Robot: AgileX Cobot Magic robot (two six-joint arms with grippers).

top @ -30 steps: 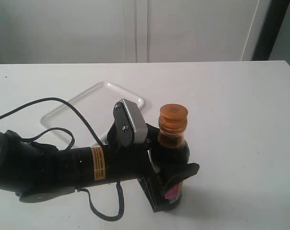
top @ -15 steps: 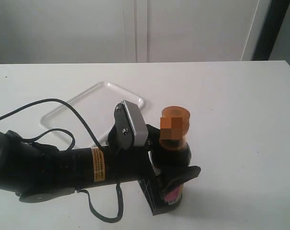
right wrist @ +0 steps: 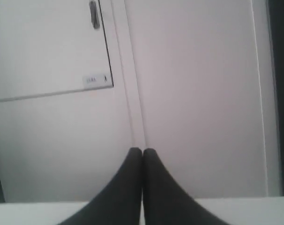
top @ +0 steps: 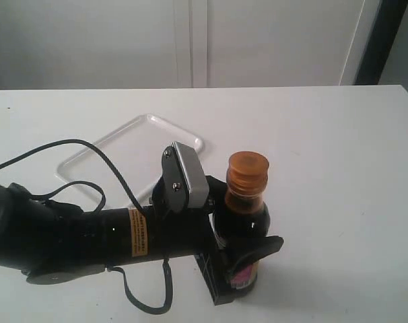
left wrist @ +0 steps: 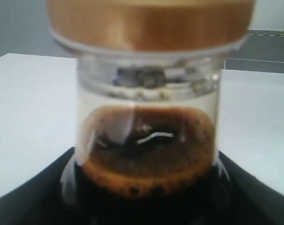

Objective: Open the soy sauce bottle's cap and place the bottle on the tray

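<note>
The soy sauce bottle (top: 243, 229) is seen standing upright on the white desk (top: 338, 175), in the lower centre of the exterior view. Its lower body is clasped by the left hand (top: 239, 259), whose black fingers (top: 258, 247) are wrapped around the pink and yellow label; the hand is thus closed on the bottle. The black left arm (top: 89, 235) is stretched in from the lower left of the frame, with a grey camera block (top: 187, 176) mounted above the wrist and a black cable (top: 89, 151) looped over the desk.

The cap (top: 248, 171), amber-orange and ribbed, is seated on the narrow neck and is shut. In the left wrist view the cap (left wrist: 149, 26) fills the upper edge, and the clear neck with the dark sauce level (left wrist: 146, 159) is shown close beneath it.

The tray (top: 130, 134) lies flat on the desk in the left centre of the exterior view, behind the arm and apart from the bottle; part of it is hidden by the arm.

In the right wrist view the right hand (right wrist: 142, 187) is shown with its two dark fingers pressed together, holding nothing, against a white cabinet door (right wrist: 198, 93).
</note>
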